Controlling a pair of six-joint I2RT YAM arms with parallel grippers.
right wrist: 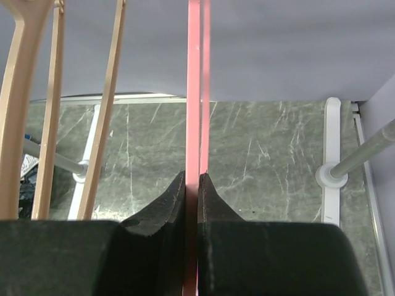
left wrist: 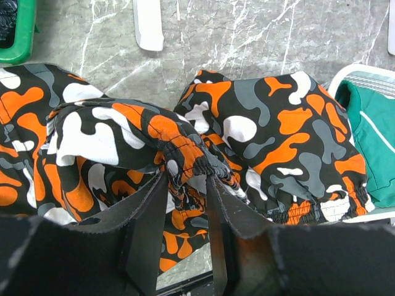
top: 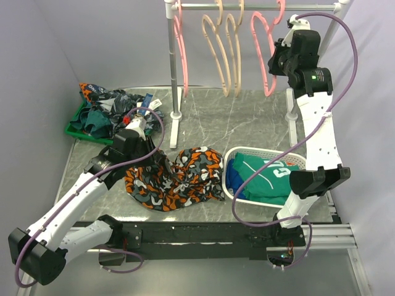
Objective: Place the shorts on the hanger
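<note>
At the left edge of the table (top: 247,117), a green bin (top: 71,131) holds dark teal clothes; it plays no part in this step. Just right of it, the left tool (left wrist: 185,180) is part open around a raised fold of the elastic waistband of the shorts (top: 179,176), and fabric fills the gap between its fingers. The rest of the shorts lies crumpled on the table between the bin and the white basket (top: 233,155), against the basket's left rim. The basket contains a green jersey (top: 265,176), which is not to be handled. Further right, up at the rail (top: 259,6), the right tool (right wrist: 196,180) is pressed together on the thin frame of the hanger (right wrist: 194,92). This is the pink one at the right end of the rail, beside the beige hangers (top: 222,55). Whether its hook bears on the rail cannot be told.

Step in hand, as judged: only the right grasp is made and the transfer has not begun.

Next move:
- Lift the hanger off the rail with the right arm while the left arm stays still.
- Carry the hanger to the waistband.
- Drape the fabric over the hanger frame while the right tool steadies it.

A single pinch point leaves most of the garment hanging, so expect sag and swing.
</note>
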